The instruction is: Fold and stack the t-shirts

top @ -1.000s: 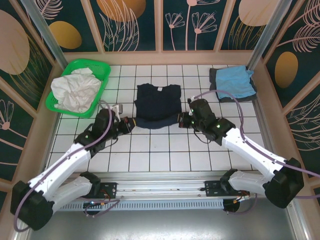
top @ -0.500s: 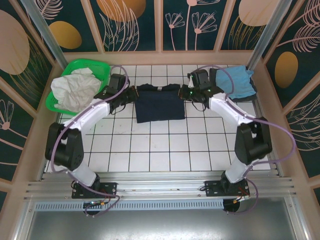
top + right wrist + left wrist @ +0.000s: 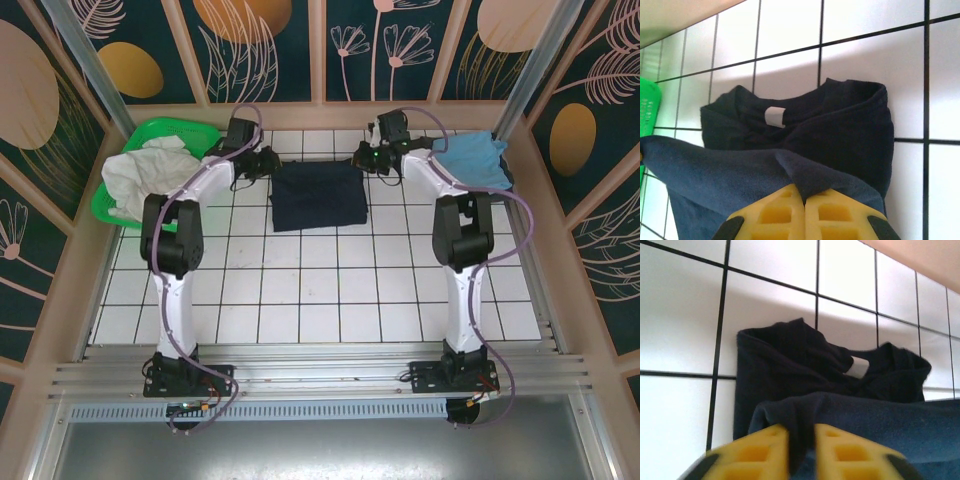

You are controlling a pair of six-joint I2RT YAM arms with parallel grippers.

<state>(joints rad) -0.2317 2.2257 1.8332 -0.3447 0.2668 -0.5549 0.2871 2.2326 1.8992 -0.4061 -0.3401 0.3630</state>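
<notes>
From above: a white tiled table [image 3: 320, 290] with black lines and dark flowered walls [image 3: 270, 50]. The folded navy t-shirt [image 3: 320, 195] lies at upper centre, between left gripper [image 3: 270, 162] and right gripper [image 3: 360, 160].

Left wrist: fingers [image 3: 760, 450] slightly apart, navy cloth in the gap, grip unclear. White neck tag [image 3: 858, 366], unreadable.

Right wrist: fingers [image 3: 775, 212] pressed together, pinching the shirt's fold.

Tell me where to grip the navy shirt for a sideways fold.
Probably the left edge of the navy shirt, at its near and far corners, coming in low from the left. It lies flat as a doubled rectangle with straight side edges, so a pinch at the corners should catch both layers at once.
</notes>
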